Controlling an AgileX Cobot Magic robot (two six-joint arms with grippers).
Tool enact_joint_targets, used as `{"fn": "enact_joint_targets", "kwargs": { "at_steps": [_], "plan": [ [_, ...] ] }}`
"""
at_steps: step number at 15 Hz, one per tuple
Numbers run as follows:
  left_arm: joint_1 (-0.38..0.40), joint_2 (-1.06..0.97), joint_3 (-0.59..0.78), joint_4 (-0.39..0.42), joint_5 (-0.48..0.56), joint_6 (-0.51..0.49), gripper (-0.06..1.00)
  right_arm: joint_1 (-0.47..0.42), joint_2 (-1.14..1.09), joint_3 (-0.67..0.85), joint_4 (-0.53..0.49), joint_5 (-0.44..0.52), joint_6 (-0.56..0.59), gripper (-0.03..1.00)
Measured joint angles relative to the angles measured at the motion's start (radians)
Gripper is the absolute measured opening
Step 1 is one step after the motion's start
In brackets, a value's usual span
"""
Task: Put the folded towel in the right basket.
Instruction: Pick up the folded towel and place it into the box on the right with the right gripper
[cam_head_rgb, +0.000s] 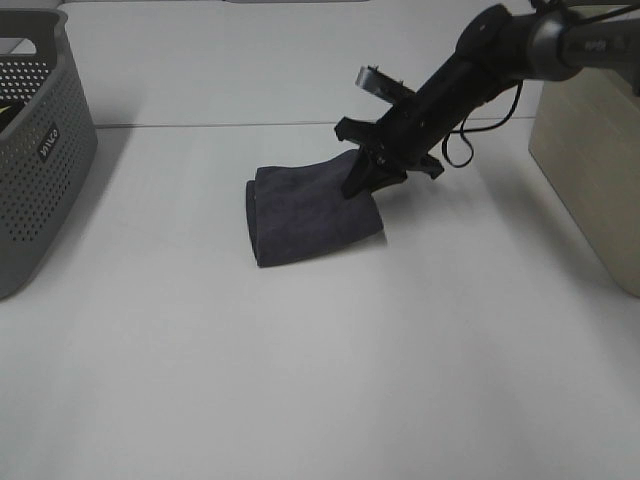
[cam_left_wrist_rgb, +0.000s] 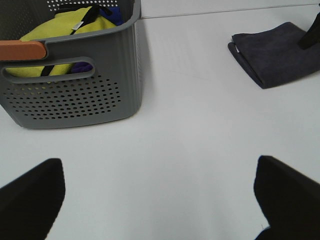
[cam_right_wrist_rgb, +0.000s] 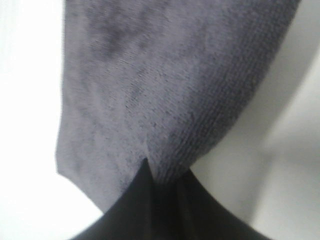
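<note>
The folded dark grey towel (cam_head_rgb: 305, 215) lies in the middle of the white table, its far right corner lifted a little. My right gripper (cam_head_rgb: 362, 182) is shut on that corner; the right wrist view shows the towel (cam_right_wrist_rgb: 165, 85) pinched between the closed fingers (cam_right_wrist_rgb: 150, 200). The right basket (cam_head_rgb: 590, 170), a pale beige box, stands at the right edge of the table, apart from the towel. My left gripper (cam_left_wrist_rgb: 160, 172) is open and empty, high over bare table, with the towel (cam_left_wrist_rgb: 275, 55) far from it. It is out of the exterior high view.
A grey perforated basket (cam_head_rgb: 40, 150) stands at the left edge. In the left wrist view this basket (cam_left_wrist_rgb: 75, 95) holds yellow cloth (cam_left_wrist_rgb: 65, 25) and other items. The white table (cam_head_rgb: 330, 370) stretches in front of the towel.
</note>
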Motion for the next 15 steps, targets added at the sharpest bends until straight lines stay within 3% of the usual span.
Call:
{"fn": "enact_joint_targets", "kwargs": {
  "at_steps": [3,8,13,15],
  "plan": [
    [0.0,0.0,0.0,0.0,0.0,0.0,0.98,0.0,-0.184,0.0,-0.11,0.033,0.046,0.05],
    [0.0,0.0,0.0,0.0,0.0,0.0,0.98,0.0,-0.464,0.0,-0.47,0.15,0.213,0.05],
    [0.0,0.0,0.0,0.0,0.0,0.0,0.98,-0.004,-0.671,0.0,-0.72,0.191,0.249,0.05],
    [0.0,0.0,0.0,0.0,0.0,0.0,0.98,-0.106,-0.752,0.0,-0.744,0.191,0.265,0.05]
  ]
}}
